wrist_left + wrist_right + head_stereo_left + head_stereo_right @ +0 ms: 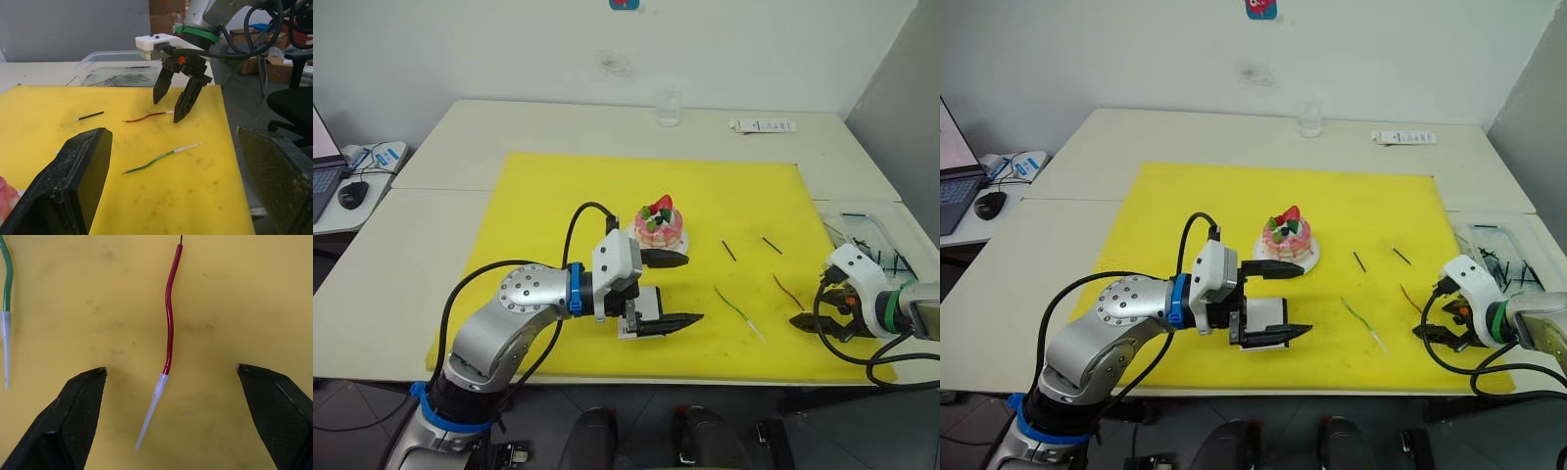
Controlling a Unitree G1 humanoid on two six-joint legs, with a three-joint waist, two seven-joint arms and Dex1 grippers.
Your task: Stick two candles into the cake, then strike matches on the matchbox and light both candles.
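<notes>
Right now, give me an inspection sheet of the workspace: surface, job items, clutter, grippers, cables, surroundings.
Surface: yellow mat on pale tables.
Job items: cake on the mat, no candles in it; green candle and red candle lying flat on the mat; two matches beyond them; matchbox under the left gripper.
Clutter: glass, white strip, clear bin of dark sticks.
Grippers: left gripper open over the matchbox; right gripper open, straddling the red candle's pale end.
Cables: black cables looped on both arms.
Surroundings: laptop and mouse on a side desk.
</notes>
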